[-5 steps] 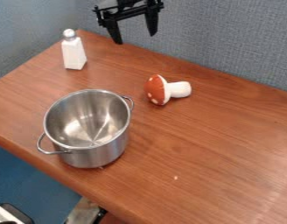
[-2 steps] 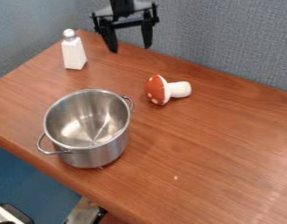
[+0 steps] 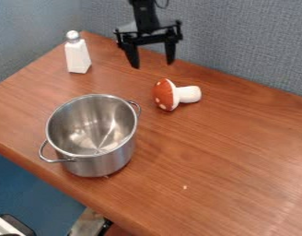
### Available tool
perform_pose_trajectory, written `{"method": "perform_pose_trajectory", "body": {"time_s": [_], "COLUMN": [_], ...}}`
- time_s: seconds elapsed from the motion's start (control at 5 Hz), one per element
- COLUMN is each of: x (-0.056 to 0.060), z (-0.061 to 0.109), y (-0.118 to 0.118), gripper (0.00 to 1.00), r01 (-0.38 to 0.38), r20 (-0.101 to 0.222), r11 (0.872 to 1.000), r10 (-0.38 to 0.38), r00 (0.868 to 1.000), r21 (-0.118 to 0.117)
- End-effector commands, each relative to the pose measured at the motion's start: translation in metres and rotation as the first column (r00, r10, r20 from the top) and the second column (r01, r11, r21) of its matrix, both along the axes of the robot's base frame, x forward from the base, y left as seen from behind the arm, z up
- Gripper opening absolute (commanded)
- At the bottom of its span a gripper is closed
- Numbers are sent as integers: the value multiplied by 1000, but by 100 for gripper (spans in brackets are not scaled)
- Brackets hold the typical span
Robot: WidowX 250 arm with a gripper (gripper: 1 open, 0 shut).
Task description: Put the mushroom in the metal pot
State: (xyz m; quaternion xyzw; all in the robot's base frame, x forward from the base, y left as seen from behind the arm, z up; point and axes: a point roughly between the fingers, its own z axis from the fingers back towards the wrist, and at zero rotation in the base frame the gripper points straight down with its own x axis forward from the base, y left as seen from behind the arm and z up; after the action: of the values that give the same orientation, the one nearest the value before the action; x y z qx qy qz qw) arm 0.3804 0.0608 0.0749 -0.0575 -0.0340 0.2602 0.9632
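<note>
The mushroom (image 3: 173, 93) lies on its side on the wooden table, red-brown cap to the left, cream stem pointing right. The shiny metal pot (image 3: 92, 135) stands empty near the table's front left, well apart from the mushroom. My black gripper (image 3: 154, 53) hangs pointing down above the table's back edge, a little up and left of the mushroom. Its two fingers (image 3: 130, 53) are spread wide open and hold nothing.
A white bottle (image 3: 77, 53) with a cap stands at the back left of the table (image 3: 227, 157). A grey-blue wall rises behind the table. The table's front edge runs just below the pot.
The gripper has come down and to the right, from the top edge of the view toward the mushroom, and has rolled somewhat. It stayed open. Mushroom, pot and bottle have not moved.
</note>
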Motion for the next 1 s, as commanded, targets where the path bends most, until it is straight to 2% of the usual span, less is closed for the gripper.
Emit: {"method": "perform_pose_trajectory", "body": {"time_s": [0.0,0.2,0.4,0.6,0.8], "x": [-4,-2,0,-3,-2], "z": [9,-4,-16,10,21], "y": [-7,-13,-17,-24,-35], "gripper": [100,0,0,100,0], "r01": [16,102,181,176,187], "r20": [14,-4,-16,37,62], "r11": [999,993,981,984,982], "r10": [-17,-102,-181,-177,-189], "r00": [1000,995,983,983,980], "r21": [37,51,65,44,32]}}
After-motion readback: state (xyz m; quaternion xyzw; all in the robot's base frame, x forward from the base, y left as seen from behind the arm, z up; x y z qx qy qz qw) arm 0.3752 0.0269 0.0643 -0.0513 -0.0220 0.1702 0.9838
